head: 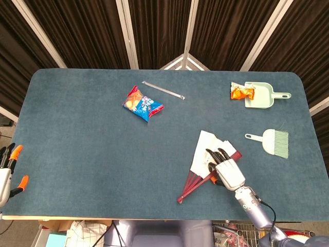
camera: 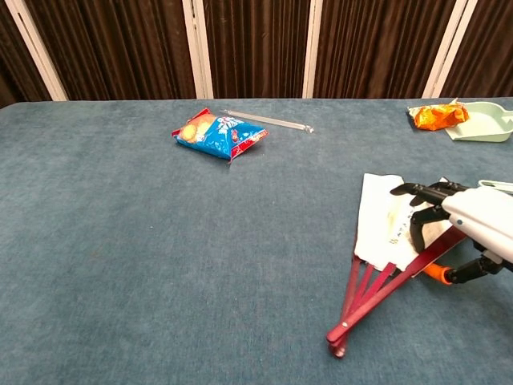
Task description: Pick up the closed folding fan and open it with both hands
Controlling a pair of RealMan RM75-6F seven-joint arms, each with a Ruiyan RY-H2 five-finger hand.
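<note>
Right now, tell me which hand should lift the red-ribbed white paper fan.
The right hand: its fingers already rest on the red-ribbed white paper fan. The left hand sits off the table's near-left edge.

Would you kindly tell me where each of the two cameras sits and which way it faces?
Head view: sits high, looking steeply down on the whole table; the left robot hand idles at the table's near left corner, the right robot hand lies on the fan.
Chest view: sits low at the near edge, looking across to the curtains; only the right robot hand shows.
Both share the fan, snack bag and dustpan.
</note>
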